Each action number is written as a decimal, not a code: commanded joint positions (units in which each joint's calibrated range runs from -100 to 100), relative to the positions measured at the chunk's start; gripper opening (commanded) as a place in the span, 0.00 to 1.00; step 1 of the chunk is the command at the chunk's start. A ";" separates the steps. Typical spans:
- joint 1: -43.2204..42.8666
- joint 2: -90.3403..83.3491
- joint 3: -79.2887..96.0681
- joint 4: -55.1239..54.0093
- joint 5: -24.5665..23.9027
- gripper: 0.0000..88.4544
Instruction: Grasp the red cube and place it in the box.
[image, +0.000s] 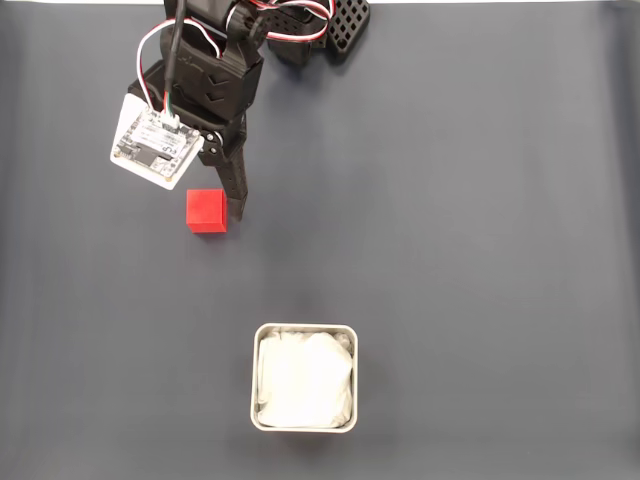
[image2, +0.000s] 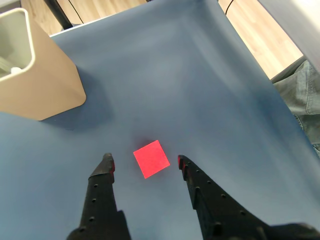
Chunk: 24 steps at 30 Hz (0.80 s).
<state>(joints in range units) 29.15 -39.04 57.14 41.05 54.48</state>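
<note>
Surface: dark blue-grey mat (image: 480, 250) over the whole work area; wood floor past its far edge in the wrist view.
Count: I see one cube, one box, one arm, one gripper.
Cube: red cube (image: 207, 210) sits flat on the mat, upper left in the fixed view. Wrist view has it (image2: 151, 158) between the two fingertips, slightly ahead of them, rotated off square to the fingers.
Box: pale metal tin (image: 256, 378), rounded corners, white lining inside, at bottom centre of the fixed view, well apart from the cube. In the wrist view it (image2: 45, 85) is at upper left, beyond the cube.
Gripper: gripper (image2: 144, 164) is spread wide, fingers apart with the cube in the gap. I can see mat on both sides of the cube, so neither finger touches it. In the fixed view one black finger (image: 236, 185) runs just beside the cube's right edge.
Arm: black arm (image: 215, 75) comes in from the top edge of the fixed view, white circuit board (image: 155, 145) mounted on its left side, red and white wires above.
Cube status: on the mat, not gripped, not in the box.
</note>
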 joint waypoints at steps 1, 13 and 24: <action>0.75 -0.74 1.07 -3.10 0.73 0.35; 0.89 -0.48 5.90 -7.61 1.17 0.37; 0.89 0.39 9.28 -10.89 1.56 0.39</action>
<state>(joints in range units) 29.08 -39.04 66.64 31.42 55.80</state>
